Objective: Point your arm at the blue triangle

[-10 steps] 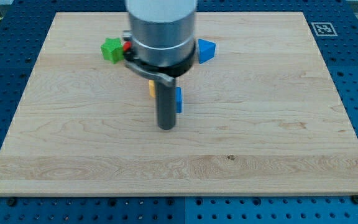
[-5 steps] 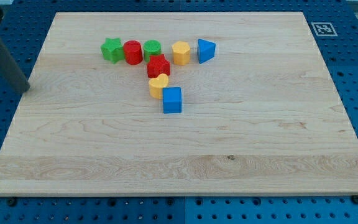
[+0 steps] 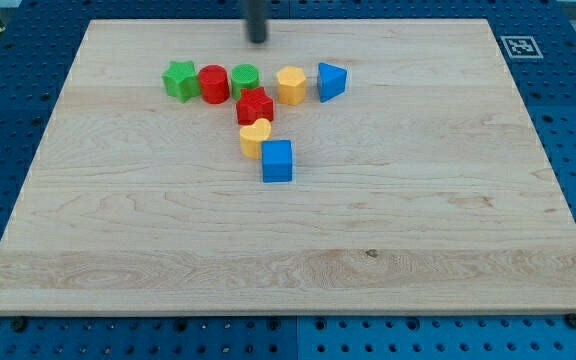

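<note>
The blue triangle [image 3: 331, 81] lies at the right end of a row of blocks near the view's top. My tip [image 3: 257, 40] stands at the view's top, above the green cylinder [image 3: 245, 78], up and to the left of the blue triangle, apart from every block. Only the rod's lower end shows.
In the row from the left are a green star [image 3: 178, 79], a red cylinder [image 3: 213, 83], the green cylinder and a yellow hexagon [image 3: 290, 85]. Below them lie a red block [image 3: 254, 105], a yellow heart [image 3: 255, 137] and a blue cube [image 3: 277, 160]. The wooden board [image 3: 418, 230] has a marker tag [image 3: 519, 46] off its top-right corner.
My tip went from the board's middle by the blue cube to the left edge, and now stands at the top above the row. No block has moved.
</note>
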{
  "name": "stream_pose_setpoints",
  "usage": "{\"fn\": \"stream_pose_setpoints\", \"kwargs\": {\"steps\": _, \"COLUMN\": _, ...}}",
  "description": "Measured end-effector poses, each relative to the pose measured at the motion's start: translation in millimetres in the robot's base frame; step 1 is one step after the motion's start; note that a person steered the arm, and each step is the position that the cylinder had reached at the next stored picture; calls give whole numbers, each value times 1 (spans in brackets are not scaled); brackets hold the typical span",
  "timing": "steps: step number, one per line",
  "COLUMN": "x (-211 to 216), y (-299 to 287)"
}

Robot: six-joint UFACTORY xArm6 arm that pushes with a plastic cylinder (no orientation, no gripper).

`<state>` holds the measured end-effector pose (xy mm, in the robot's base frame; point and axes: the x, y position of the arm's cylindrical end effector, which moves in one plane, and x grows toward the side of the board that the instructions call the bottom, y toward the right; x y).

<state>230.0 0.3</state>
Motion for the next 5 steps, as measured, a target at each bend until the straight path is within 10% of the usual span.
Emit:
{"fn": "stream_pose_setpoints", "kwargs": {"steps": 3, "x": 117, "y": 131}}
{"fn": "stream_pose_setpoints", "kwargs": {"steps": 5, "x": 81, "y": 136}}
